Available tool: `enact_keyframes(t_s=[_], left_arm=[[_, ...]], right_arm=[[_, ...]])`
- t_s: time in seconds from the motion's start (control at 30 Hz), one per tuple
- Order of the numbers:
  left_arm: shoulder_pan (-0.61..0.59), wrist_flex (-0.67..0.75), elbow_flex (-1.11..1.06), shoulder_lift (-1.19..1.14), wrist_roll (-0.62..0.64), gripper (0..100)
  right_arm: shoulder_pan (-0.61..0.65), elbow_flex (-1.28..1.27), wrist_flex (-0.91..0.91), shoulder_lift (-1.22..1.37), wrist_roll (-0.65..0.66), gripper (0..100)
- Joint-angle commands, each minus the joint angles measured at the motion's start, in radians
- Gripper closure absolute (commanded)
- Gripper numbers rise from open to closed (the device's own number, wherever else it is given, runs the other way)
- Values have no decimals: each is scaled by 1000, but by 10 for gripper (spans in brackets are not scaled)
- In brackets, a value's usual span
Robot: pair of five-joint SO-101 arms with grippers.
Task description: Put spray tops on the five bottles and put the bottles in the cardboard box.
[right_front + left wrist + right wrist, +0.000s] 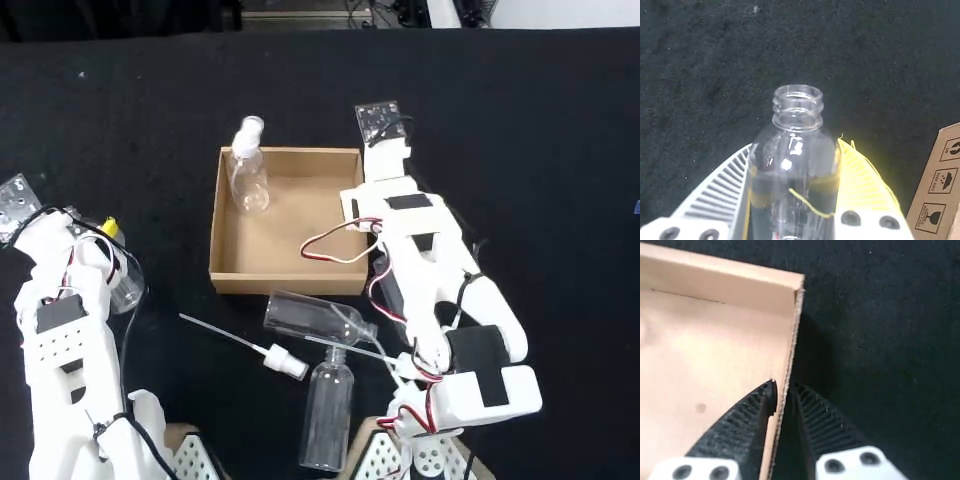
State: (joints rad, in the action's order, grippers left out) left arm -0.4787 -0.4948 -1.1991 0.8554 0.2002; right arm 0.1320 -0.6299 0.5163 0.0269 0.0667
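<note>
Pinching the box [788,335] wall, your right gripper [783,390] may drag it; left gripper [795,146] clamps a topless bottle [797,117].

Bottom edge slices off the open-necked bottle [794,165] below its shoulder in the left wrist view, and the cardboard box [940,185] shows just a corner at the side. From above, the left arm [60,340] covers most of that bottle. The right arm [430,270] blankets part of the box wall beside it, and a dip tube [350,350] disappears under that arm.
</note>
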Motion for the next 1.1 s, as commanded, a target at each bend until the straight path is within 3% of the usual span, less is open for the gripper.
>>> enact_keyframes(t_s=[0.0, 0.57, 0.77, 0.97, 1.07], left_arm=[[2, 20, 13, 29, 5, 971], [2, 18, 13, 29, 5, 971], [2, 17, 13, 34, 5, 971], [2, 17, 13, 34, 5, 971], [2, 18, 13, 34, 5, 971]], right_arm=[[-49, 68, -26, -4, 15, 975], [-100, 94, -12, -8, 41, 982], [-71, 189, 155, -71, -11, 978], [-34, 200, 196, -131, -6, 787], [-35, 189, 216, -174, -14, 800]])
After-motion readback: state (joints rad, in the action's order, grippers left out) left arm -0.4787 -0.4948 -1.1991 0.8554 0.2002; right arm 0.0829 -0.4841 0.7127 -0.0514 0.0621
